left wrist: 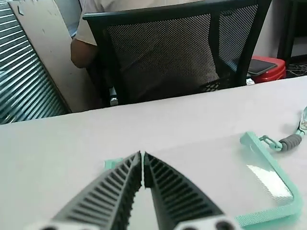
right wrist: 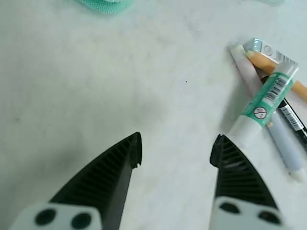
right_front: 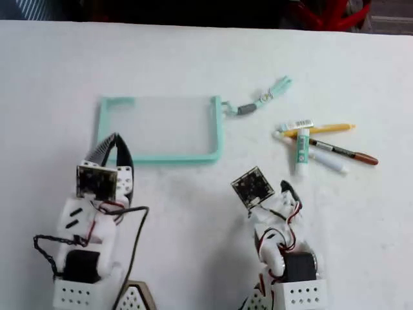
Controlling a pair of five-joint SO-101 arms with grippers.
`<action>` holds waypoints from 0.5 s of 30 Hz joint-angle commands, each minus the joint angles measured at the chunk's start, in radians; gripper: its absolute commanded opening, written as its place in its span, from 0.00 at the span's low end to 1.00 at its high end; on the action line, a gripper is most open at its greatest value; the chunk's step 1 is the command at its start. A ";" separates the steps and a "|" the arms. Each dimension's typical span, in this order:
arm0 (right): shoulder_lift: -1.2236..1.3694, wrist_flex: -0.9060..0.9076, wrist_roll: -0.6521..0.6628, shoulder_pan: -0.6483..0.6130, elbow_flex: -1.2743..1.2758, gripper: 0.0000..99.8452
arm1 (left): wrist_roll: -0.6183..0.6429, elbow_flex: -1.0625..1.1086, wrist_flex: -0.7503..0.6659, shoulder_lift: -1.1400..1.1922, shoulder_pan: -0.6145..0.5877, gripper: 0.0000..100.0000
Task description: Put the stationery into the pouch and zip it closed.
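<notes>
A clear pouch with mint trim (right_front: 218, 129) lies flat on the white table, its grey-and-mint zip strap (right_front: 257, 103) trailing off its right corner. My left gripper (right_front: 115, 137) is shut, empty, and sits at the pouch's near left corner; in the left wrist view the tips (left wrist: 143, 156) meet over the pouch (left wrist: 280, 167). Right of the pouch lies the stationery: a green-and-white glue stick (right_front: 301, 152), a yellow pen (right_front: 326, 130), a black pen with a brown cap (right_front: 345, 152) and a white pen (right_front: 328, 161). My right gripper (right wrist: 176, 146) is open just short of the glue stick (right wrist: 266, 96).
A black mesh chair (left wrist: 163, 52) stands beyond the table's far edge. Both arm bases (right_front: 80, 284) sit at the near edge. Bare tabletop (right_front: 187, 194) lies between the arms and in front of the pouch.
</notes>
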 commanded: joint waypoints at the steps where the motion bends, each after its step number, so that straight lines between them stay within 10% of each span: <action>1: -0.007 0.016 0.000 -0.007 0.009 0.24 | 0.008 0.023 -0.072 -0.008 0.010 0.03; 15: -0.004 0.018 -0.002 0.001 0.009 0.24 | -0.265 0.066 0.101 -0.005 0.160 0.03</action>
